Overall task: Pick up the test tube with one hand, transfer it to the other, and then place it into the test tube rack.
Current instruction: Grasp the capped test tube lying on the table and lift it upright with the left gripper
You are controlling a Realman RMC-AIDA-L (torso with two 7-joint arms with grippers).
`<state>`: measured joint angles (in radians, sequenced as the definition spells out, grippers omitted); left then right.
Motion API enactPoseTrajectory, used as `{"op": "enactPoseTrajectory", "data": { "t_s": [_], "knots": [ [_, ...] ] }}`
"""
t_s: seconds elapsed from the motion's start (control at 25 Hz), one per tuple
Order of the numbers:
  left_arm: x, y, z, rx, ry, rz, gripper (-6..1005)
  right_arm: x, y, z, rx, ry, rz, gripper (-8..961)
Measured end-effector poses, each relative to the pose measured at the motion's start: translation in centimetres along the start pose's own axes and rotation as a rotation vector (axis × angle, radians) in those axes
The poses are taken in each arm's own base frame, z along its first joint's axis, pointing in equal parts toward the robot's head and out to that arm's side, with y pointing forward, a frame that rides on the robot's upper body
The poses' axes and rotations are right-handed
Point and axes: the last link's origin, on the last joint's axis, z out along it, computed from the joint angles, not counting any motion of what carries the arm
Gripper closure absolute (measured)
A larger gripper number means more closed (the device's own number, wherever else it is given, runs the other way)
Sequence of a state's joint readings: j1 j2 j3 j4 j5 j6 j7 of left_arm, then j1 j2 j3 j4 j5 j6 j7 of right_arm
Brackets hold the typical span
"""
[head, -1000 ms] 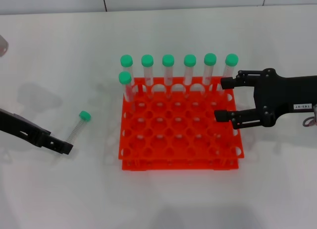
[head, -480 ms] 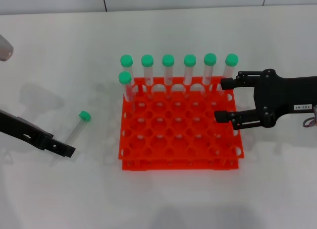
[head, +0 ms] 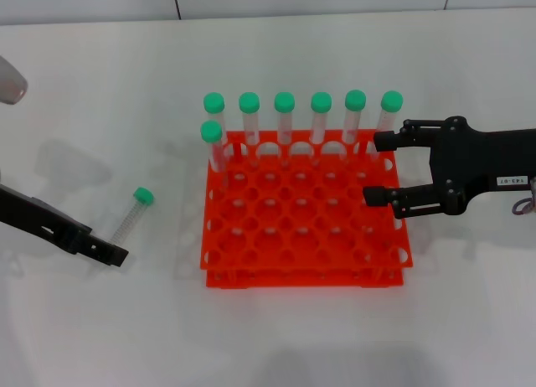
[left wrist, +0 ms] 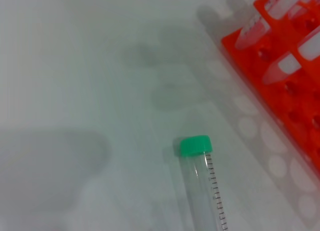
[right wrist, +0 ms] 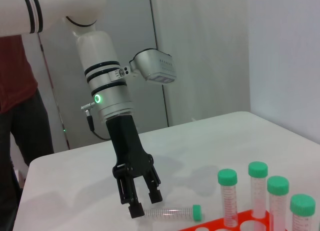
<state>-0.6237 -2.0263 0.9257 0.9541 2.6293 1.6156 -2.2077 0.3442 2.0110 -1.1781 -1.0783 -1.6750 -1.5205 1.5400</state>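
Observation:
The test tube (head: 131, 214) lies flat on the white table left of the rack, its green cap pointing away from me. It also shows in the left wrist view (left wrist: 204, 191) and the right wrist view (right wrist: 170, 211). My left gripper (head: 111, 254), the unlabelled black one, hovers low at the tube's bottom end. In the right wrist view the left gripper (right wrist: 145, 202) is open, with its fingers just above that end and not touching. My right gripper (head: 374, 167), with the white label, is open and empty over the right edge of the red-orange test tube rack (head: 251, 262).
Several green-capped tubes (head: 285, 104) stand upright in the rack's back row and left column. The rack's edge shows in the left wrist view (left wrist: 300, 116). A person in a red shirt (right wrist: 15, 66) stands beyond the table's far-left side.
My left gripper has barely moved and is still at the lying tube. The right gripper, the rack and the tubes have not moved.

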Motion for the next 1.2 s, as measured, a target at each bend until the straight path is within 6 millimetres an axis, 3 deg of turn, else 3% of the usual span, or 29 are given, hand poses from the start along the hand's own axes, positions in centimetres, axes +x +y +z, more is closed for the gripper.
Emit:
{"op": "enactPoseTrajectory", "data": {
  "t_s": [0.24, 0.36, 1.2],
  "knots": [
    [0.05, 0.02, 0.05, 0.001, -0.002, 0.005, 141, 0.03, 0.00, -0.01, 0.001, 0.000, 0.001, 150],
    [0.11, 0.01, 0.05, 0.003, -0.001, 0.006, 309, 0.05, -0.01, -0.01, 0.002, 0.000, 0.002, 150],
    [0.62, -0.05, 0.37, 0.019, -0.023, 0.023, 329, 0.12, 0.03, 0.00, 0.001, 0.000, 0.005, 150]
  ]
}}
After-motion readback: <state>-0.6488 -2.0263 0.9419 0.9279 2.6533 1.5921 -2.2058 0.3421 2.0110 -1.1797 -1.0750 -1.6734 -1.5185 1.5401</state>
